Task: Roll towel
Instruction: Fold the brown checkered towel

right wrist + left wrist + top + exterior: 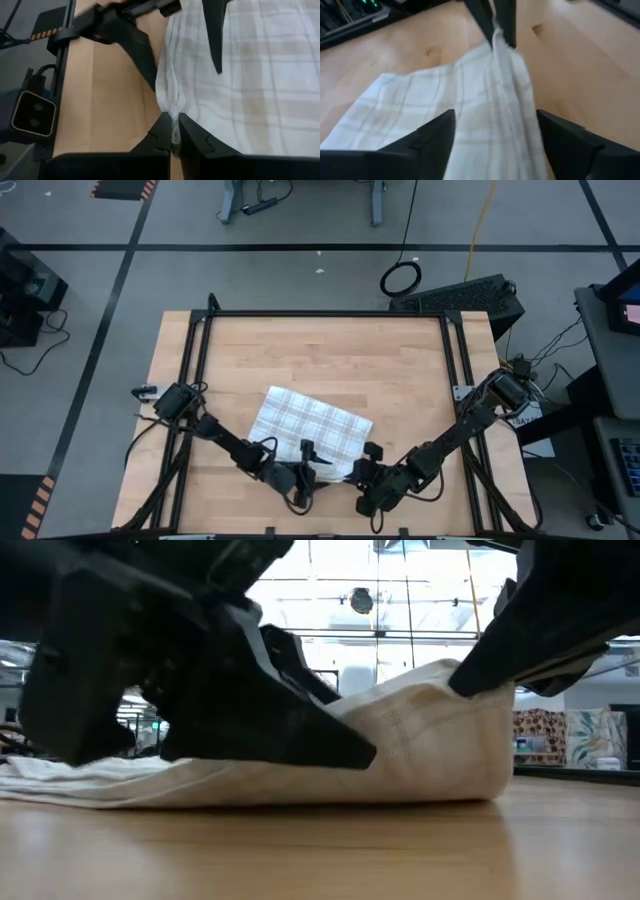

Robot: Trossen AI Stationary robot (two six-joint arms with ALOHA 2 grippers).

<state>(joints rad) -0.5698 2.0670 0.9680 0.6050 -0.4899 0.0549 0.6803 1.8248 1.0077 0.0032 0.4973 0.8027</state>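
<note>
The white checked towel lies on the wooden table, and its near edge is folded over into a loose ridge. My right gripper is at the near right end of this ridge and is shut on it; it also shows in the left wrist view. My left gripper is open at the ridge's other end, with one finger on each side of the ridge. In the low view the folded cloth rises toward the right. My right gripper pinches the bunched, folded near edge of the towel between its two fingers, several layers together. The fingers come slanting from the table's near right side. The held end is raised; the rest of the towel lies on the table. My left gripper: I cannot tell whether its fingers touch the cloth.
Black frame rails run along the table's left, right and far sides. Bare wood lies beyond the towel toward the far edge. A small camera box sits at the table's side.
</note>
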